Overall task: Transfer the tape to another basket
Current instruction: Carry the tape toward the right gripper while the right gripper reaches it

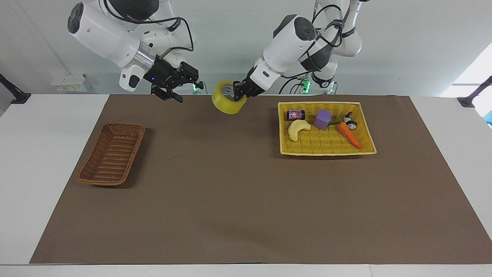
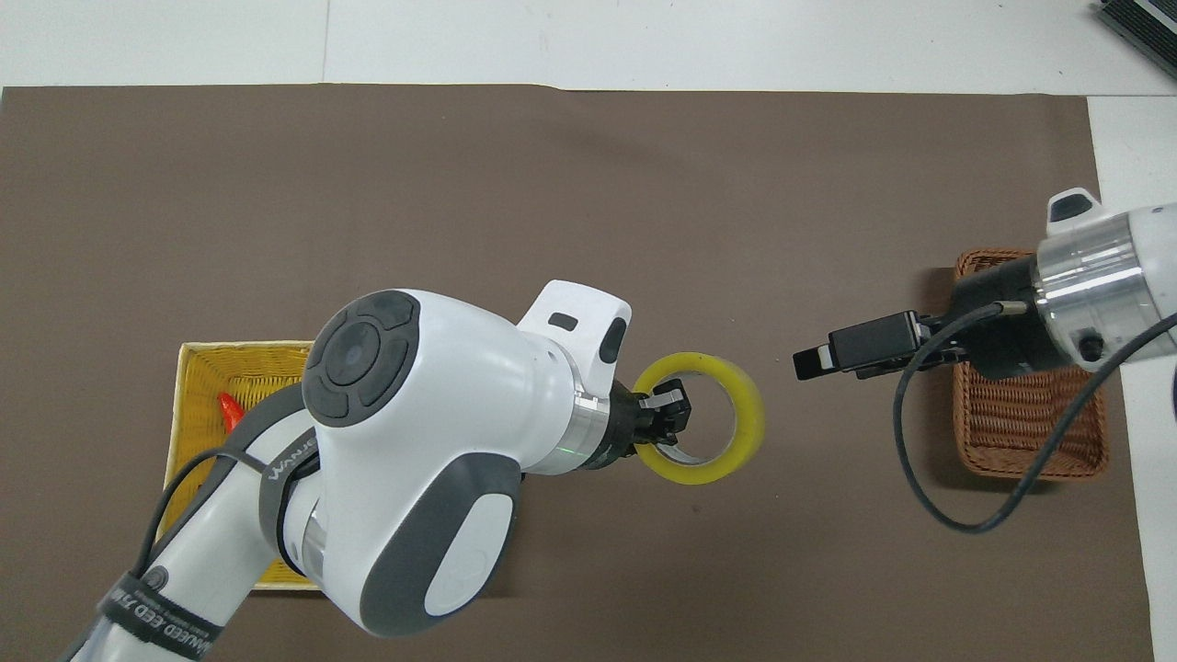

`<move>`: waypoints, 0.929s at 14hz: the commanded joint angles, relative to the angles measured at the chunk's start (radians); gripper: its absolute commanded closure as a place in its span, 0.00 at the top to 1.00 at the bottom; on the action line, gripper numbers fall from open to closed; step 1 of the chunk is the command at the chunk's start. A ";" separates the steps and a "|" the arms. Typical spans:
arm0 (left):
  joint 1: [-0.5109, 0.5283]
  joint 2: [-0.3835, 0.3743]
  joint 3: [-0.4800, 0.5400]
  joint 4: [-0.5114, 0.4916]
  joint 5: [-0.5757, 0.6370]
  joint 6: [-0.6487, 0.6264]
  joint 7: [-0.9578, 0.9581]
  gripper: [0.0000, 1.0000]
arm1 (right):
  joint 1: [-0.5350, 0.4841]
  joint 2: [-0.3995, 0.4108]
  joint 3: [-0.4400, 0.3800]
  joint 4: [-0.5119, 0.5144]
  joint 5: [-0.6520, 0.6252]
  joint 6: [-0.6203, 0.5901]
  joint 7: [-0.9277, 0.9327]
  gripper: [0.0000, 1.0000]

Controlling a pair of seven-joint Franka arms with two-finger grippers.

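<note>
up over the middle of the brown mat [image 1: 246, 200] i've got my left gripper [image 1: 241, 90] pinched tight on the wall of the tape [image 1: 227, 103], one finger inside the ring, one outside. the roll hangs in the air, clear of both baskets. my right gripper [image 1: 173, 89] is up in the air too, fingers spread wide with nothing in them, pointed toward the tape and just short of it.

containers: the dark wicker basket [image 1: 111, 154] sits at the right arm's end of the table with nothing in it. the yellow tray [image 1: 326, 148] at the left arm's end holds a pale crescent toy [image 1: 298, 129], a purple cube [image 1: 322, 119], an orange carrot [image 1: 349, 134], a small black and white figure [image 1: 349, 119] by the carrot's green top, and a little can [image 1: 295, 114] lying on its side.

writing: the can has a pink and white label, can't make out the words. the strap on my left arm [image 2: 161, 611] shows white lettering, but it isn't readable to me.
</note>
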 commanded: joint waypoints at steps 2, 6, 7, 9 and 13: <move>-0.013 -0.030 -0.034 -0.024 -0.035 0.097 -0.007 0.00 | -0.019 -0.014 0.002 -0.125 0.164 0.031 -0.117 1.00; -0.040 -0.022 -0.054 -0.018 -0.042 0.161 -0.005 0.00 | -0.021 -0.025 0.002 -0.170 0.198 -0.004 -0.116 1.00; -0.040 -0.019 -0.054 -0.018 -0.042 0.181 -0.005 0.00 | -0.024 -0.023 -0.001 -0.168 0.197 -0.017 -0.116 1.00; -0.042 -0.016 -0.054 -0.016 -0.042 0.223 -0.005 0.00 | -0.051 -0.020 -0.003 -0.162 0.197 -0.035 -0.114 1.00; -0.040 -0.011 -0.052 -0.015 -0.042 0.270 -0.005 0.00 | -0.073 -0.011 -0.001 -0.147 0.200 -0.064 -0.047 0.00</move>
